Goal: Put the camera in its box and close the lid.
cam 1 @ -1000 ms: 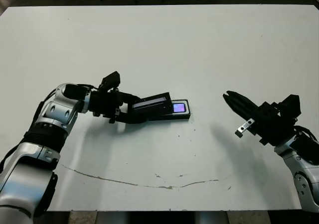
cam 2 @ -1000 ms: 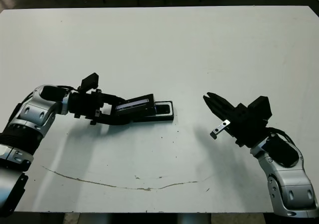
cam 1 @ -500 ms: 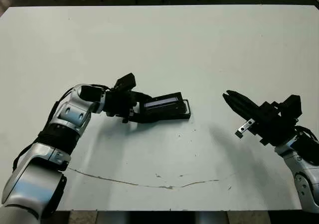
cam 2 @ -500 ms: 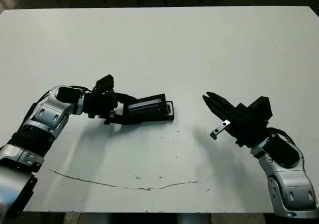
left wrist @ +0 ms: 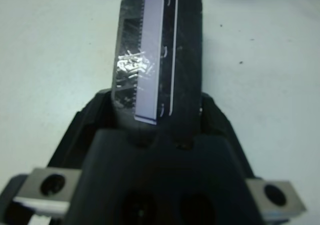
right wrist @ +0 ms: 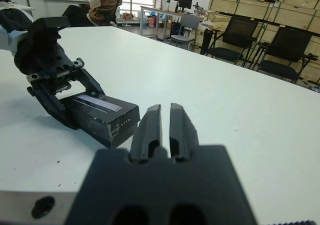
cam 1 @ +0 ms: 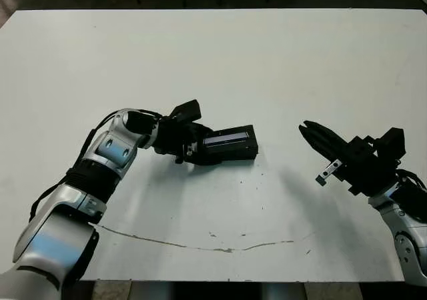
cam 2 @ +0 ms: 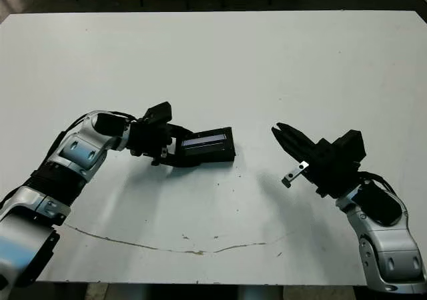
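One lid (cam 1: 230, 139) on one box (cam 1: 233, 155); two grippers, left (cam 1: 193, 150) and right (cam 1: 308, 131); one table (cam 1: 220, 60).

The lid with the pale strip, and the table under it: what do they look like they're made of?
The lid, gripped by the left gripper, looks like glossy black plastic or coated card; the left wrist view shows bright glints and fine scratches beside its matte bluish-grey strip, possibly a printed label. The table looks like a smooth white laminate or painted board, faintly sheened, with specks and a long thin scuff line near the front edge.
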You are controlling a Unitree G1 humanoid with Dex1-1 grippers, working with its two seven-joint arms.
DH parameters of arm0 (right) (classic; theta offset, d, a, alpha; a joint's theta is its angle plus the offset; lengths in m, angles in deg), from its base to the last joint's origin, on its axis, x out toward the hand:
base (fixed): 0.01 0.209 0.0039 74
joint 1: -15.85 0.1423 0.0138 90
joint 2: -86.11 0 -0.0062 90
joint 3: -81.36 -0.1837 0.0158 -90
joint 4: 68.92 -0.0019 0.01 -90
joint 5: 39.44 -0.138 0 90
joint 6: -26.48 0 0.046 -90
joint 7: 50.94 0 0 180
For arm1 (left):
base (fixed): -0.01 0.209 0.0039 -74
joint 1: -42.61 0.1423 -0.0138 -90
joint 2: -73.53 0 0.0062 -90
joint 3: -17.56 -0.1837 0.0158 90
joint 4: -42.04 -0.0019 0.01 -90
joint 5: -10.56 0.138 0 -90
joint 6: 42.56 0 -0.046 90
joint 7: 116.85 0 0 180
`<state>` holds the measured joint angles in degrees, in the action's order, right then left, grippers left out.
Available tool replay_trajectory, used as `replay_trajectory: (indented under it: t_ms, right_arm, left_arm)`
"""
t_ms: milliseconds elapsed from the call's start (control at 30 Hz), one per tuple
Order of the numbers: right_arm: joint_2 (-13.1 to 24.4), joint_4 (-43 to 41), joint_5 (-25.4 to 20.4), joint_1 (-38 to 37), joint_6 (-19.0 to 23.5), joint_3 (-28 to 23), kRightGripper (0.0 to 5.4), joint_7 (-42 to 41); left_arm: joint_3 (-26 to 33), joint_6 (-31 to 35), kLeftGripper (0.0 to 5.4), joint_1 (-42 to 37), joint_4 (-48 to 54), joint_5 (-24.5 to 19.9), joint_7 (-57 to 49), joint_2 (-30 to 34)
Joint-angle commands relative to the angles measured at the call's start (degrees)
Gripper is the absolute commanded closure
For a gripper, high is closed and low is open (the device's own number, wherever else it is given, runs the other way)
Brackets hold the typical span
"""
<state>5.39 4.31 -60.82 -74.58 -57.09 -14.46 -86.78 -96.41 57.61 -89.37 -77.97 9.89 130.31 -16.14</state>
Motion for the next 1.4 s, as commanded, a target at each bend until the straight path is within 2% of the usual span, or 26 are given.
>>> replay_trajectory:
  t_ms: [33, 300, 433, 633, 733, 867, 933, 1100, 1400]
  right_arm:
    - [0.6, 0.8, 0.1, -0.7, -0.5, -0.4, 5.40, -0.8]
    - [0.2, 2.2, 0.3, -0.4, -2.3, -0.3, 5.40, -1.7]
    - [0.3, 1.7, 0.4, -0.8, -1.8, -0.3, 5.40, -1.1]
    - [0.0, 3.7, 0.3, -0.3, -4.4, -0.3, 5.40, -2.4]
    - [0.3, 2.9, 0.7, -0.5, -3.3, -0.2, 5.40, -1.5]
    - [-0.1, 3.5, 0.1, -0.4, -4.6, -0.2, 5.40, -2.3]
    - [0.0, 3.0, 0.1, -0.7, -3.9, -0.2, 5.40, -1.9]
    - [0.4, 2.4, 0.6, -1.0, -3.6, -0.3, 5.40, -1.5]
    - [0.9, 0.3, 2.1, -1.9, -3.6, -0.2, 5.40, -0.9]
  left_arm:
    - [-4.3, 1.6, 2.56, 2.3, -2.4, 2.6, 0.5, -3.2]
    - [-6.5, -1.3, 2.56, 0.1, -2.0, 5.2, 1.1, -3.4]
    - [-6.9, 0.6, 2.56, -0.9, -1.2, 5.5, 2.1, -2.8]
    - [-9.3, 1.0, 2.56, -2.2, 1.1, 8.9, 2.7, -0.6]
    - [-10.0, 2.3, 2.56, -2.5, 2.2, 9.5, 2.8, 0.1]
    - [-11.2, 3.3, 2.56, -2.7, 3.8, 10.1, 3.3, 1.2]
    - [-11.7, 3.2, 2.56, -3.0, 3.4, 9.9, 4.5, 1.5]
    - [-12.9, -2.8, 1.71, -2.3, 1.5, 10.8, 5.3, 3.8]
    - [-11.3, -8.8, 0.22, 1.0, -1.3, 11.8, 2.5, 7.5]
